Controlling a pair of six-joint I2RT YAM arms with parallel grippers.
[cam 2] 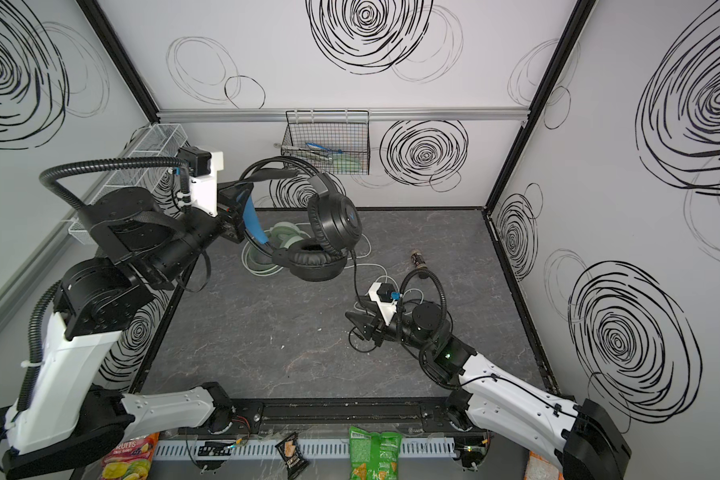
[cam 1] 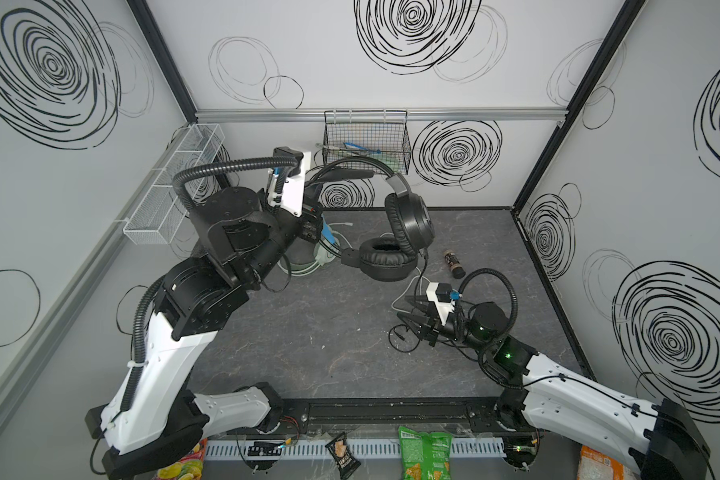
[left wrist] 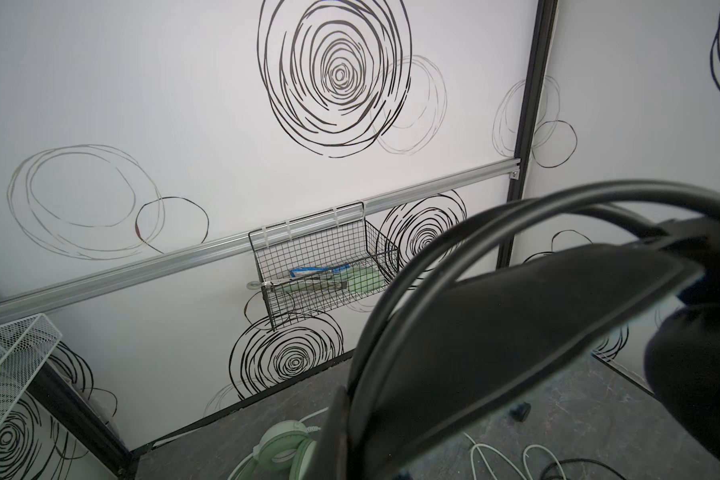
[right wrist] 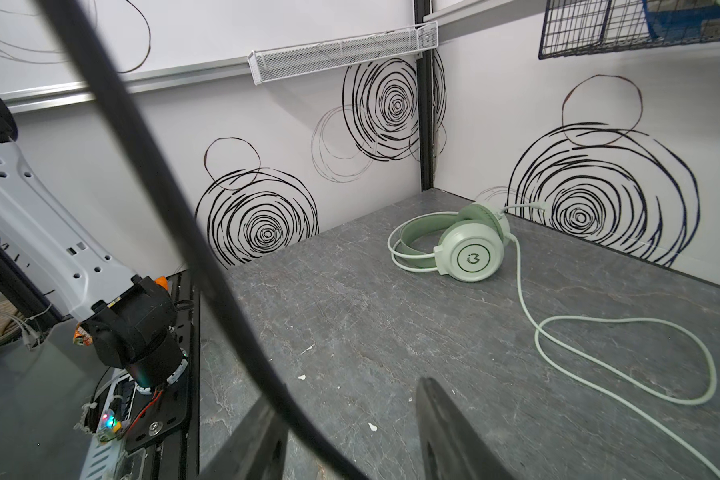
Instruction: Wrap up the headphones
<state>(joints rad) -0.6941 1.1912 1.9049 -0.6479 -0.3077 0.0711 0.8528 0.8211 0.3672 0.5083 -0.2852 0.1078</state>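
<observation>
Above the far middle of the surface (cam 1: 308, 345), the left hand (cam 1: 313, 228) is clenched on the headband of the black headset (cam 1: 410, 216) and holds it clear of the surface. One cup hangs upright. The other sits below it with its cushion facing up.

The black cable (cam 1: 422, 272) drops from the upright cup to the right hand (cam 1: 404, 308), which sits low on the right of the surface and points left. In the right wrist view the cable runs between that hand's fingers (right wrist: 445, 432). They stand apart, released, and do not pinch it; whether the cable touches one of them I cannot tell. More of it lies in a loose loop just near of the hand.

The green headset (right wrist: 470, 253) lies on the surface at far left, partly hidden under the black one in both top views. Its pale cable (right wrist: 624, 322) trails right in slack curves. A bottle (cam 1: 454, 264) lies on its side to the far right, and a basket (cam 1: 366, 141) hangs on the far wall.
</observation>
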